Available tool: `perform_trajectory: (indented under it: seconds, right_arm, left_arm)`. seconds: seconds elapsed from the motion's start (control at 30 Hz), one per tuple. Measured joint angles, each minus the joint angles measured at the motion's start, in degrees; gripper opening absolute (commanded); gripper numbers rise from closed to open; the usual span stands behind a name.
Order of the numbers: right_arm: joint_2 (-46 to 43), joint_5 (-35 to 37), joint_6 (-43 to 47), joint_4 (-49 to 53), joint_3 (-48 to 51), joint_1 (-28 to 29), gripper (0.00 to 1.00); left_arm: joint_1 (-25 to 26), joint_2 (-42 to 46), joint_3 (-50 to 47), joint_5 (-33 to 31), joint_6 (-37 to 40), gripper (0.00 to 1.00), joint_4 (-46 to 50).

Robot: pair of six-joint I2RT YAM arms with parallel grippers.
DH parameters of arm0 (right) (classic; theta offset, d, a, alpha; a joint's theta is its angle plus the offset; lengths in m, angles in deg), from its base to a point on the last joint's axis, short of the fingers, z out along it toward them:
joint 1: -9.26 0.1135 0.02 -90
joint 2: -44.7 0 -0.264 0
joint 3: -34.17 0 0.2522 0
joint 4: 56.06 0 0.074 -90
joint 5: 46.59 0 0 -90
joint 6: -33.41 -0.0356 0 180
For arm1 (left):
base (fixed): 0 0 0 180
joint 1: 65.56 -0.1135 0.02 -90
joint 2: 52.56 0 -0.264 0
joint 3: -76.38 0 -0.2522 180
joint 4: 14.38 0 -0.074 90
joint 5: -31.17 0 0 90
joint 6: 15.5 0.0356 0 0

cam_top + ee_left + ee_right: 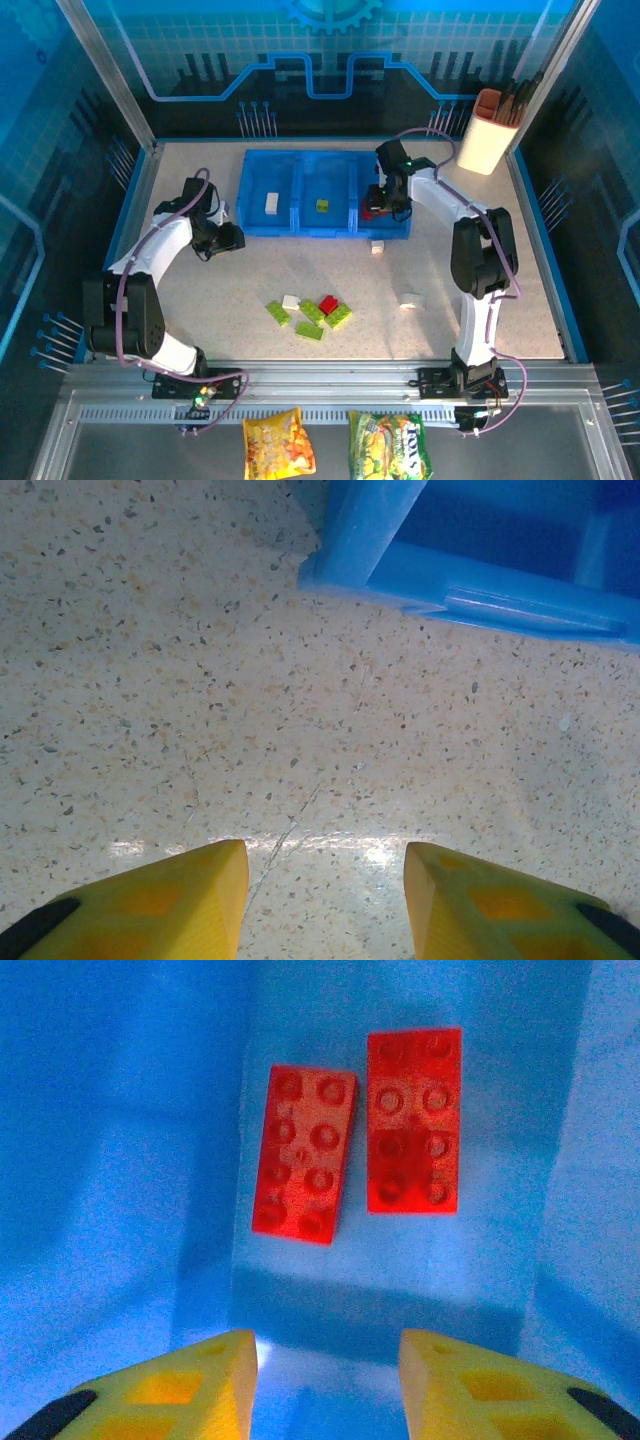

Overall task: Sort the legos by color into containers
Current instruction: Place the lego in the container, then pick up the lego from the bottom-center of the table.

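Observation:
The blue three-compartment container tray (300,222) stands at the back middle of the table. A white lego (271,203) lies in its left compartment and a lime green one (322,205) in the middle one. My right gripper (383,205) hangs over the right compartment, open and empty (328,1385), above two red legos (303,1153) (414,1120). My left gripper (232,238) is open (325,900) over bare table beside the tray's front left corner (480,570). Loose legos lie in front: a green, white and red cluster (312,314) and two white ones (377,247) (411,300).
A white-and-orange cup (488,135) with dark utensils stands at the back right corner. Two snack bags (278,443) (388,445) lie below the table's front rail. Raised blue walls (128,200) border the table on both sides.

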Motion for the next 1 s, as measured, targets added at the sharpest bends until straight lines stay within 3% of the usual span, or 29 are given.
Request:
perform_trajectory:
  seconds: [0.5,1.0]
  right_arm:
    - [-17.42,7.69,-2.71,2.34,14.23,10.32,0.43]
    - [-26.16,14.64,-11.74,6.56,26.58,23.39,0.44]
  left_arm:
    - [0.0,2.27,-0.02,1.88,-0.04,0.46,-0.02]
    - [0.07,2.91,-0.04,1.92,-0.04,0.46,-0.04]
